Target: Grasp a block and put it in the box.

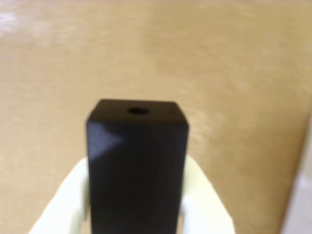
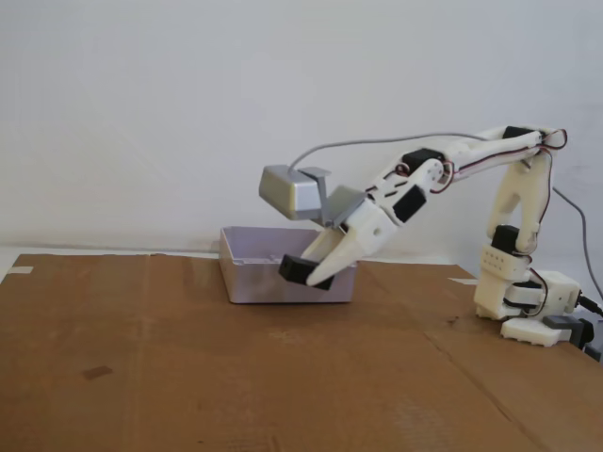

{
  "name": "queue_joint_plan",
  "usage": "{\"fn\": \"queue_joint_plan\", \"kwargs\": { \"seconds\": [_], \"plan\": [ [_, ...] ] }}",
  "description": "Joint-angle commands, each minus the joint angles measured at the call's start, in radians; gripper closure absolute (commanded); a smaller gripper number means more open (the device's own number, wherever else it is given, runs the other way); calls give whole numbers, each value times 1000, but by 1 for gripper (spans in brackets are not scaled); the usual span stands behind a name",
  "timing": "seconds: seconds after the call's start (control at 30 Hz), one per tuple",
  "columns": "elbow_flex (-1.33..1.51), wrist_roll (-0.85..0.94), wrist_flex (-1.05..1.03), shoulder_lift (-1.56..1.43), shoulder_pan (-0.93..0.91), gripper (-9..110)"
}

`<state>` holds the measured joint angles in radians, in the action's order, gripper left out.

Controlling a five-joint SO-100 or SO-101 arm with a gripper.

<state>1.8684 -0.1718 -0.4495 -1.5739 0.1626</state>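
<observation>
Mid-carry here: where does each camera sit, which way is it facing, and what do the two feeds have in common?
Wrist view: rides behind the gripper, facing the brown table; shows the pale fingers clamping the block.
Fixed view: table-side, level, facing the white wall; shows the whole arm, camera module, box.
Shared: block, gripper, table.

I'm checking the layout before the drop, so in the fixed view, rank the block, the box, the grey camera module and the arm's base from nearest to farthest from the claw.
1. The block: held in the claw itself.
2. The box: right behind and beside the claw, on its left.
3. The grey camera module: above the claw, riding on the wrist.
4. The arm's base: far right on the table.
</observation>
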Motion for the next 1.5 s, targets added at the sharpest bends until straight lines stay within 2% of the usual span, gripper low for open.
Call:
{"fn": "queue_joint_plan", "kwargs": {
  "seconds": [0.0,1.07,1.47],
  "plan": [
    [-57,6,5,-166,-69,91],
    [-66,8,17,-184,-604,91],
    [-89,8,18,-91,-673,91]
  ]
}}
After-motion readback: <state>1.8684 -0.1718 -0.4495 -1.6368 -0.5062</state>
